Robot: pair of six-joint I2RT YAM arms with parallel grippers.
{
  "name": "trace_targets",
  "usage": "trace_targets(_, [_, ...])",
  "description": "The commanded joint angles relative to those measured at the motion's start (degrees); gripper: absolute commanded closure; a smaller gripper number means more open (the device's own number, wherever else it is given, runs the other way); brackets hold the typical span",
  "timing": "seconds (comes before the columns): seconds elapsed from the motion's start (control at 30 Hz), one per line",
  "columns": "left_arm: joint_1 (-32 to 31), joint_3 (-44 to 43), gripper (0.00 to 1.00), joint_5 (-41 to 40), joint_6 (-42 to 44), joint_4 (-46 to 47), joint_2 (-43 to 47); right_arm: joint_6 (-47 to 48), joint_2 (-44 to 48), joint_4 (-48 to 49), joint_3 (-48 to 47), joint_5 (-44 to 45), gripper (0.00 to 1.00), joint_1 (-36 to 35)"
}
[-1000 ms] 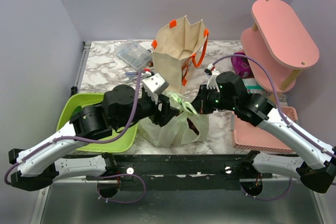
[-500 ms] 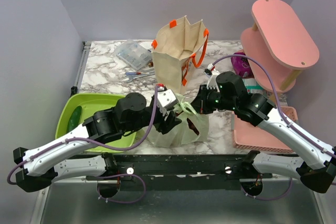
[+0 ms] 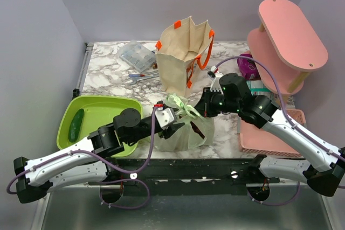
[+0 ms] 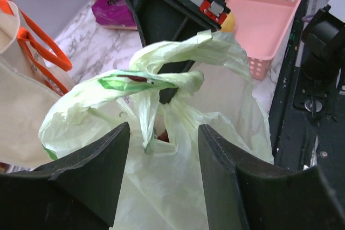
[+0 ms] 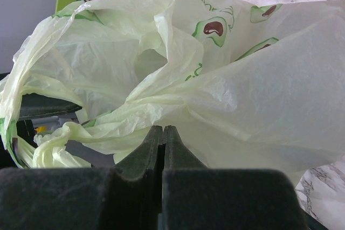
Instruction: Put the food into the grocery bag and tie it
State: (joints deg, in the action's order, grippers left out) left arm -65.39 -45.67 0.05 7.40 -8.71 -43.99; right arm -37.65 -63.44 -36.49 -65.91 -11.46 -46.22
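Tying step: my right gripper [image 5: 163, 129] pinched bag [image 3: 178, 136] at 2 o'clock; left gripper [image 4: 163, 133] gaped round handle loop [image 4: 161, 79], which I judged needed clamping next.

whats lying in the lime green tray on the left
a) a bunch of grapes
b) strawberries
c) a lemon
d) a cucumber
d: a single dark green cucumber lies near the left side of the lime green tray, and no other item shows on the part of the tray that is in view.

Black-jointed white arms [image 3: 59, 162] carry looping purple cables [image 3: 268, 74].
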Motion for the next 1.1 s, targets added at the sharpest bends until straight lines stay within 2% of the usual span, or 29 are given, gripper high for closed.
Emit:
trace_targets(0.0, [-0.37, 1.20, 0.46, -0.06, 3.09, 8.07, 0.84, -0.50, -0.76, 0.28, -0.54, -1.48, 0.99, -0.06])
trace_targets(0.13, [-0.38, 2.07, 0.49, 2.04, 2.55, 11.04, 1.42, -0.63, -0.82, 0.28, -0.54, -1.48, 0.99, -0.03])
trace_targets(0.3, [-0.36, 0.27, 0.53, 2.27, 1.83, 9.38, 1.04, -0.45, -0.83, -0.16, -0.88, -1.53, 0.99, -0.02])
trace_targets(0.67, [-0.41, -0.24, 0.55, -0.28, 3.89, 7.15, -2.61, -0.41, -0.28, -0.08, -0.62, -1.60, 0.99, -0.05])
trace_targets(1.07, [-0.38, 0.88, 0.57, -2.98, 6.46, 10.03, -3.26, -0.08, -0.37, -0.25, -0.54, -1.66, 0.99, -0.07])
